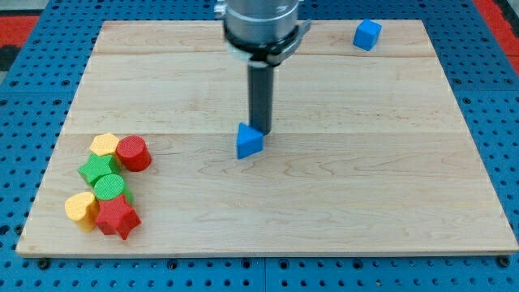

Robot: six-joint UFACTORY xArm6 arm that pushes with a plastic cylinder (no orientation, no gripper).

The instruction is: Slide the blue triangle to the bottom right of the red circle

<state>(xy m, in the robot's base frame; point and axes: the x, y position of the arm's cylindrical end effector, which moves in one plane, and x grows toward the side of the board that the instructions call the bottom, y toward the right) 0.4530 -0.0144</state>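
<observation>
The blue triangle [250, 141] lies near the middle of the wooden board. My tip [259, 130] stands just behind it, touching or nearly touching its top right edge. The red circle [133, 152] sits at the view's left, far to the left of the triangle, at the top right of a cluster of blocks.
Next to the red circle are a yellow hexagon [105, 145], a green star [98, 169], a green circle [109, 187], a yellow heart [81, 208] and a red star [117, 216]. A blue cube [366, 34] sits at the board's top right. The board [365, 203] lies on a blue pegboard.
</observation>
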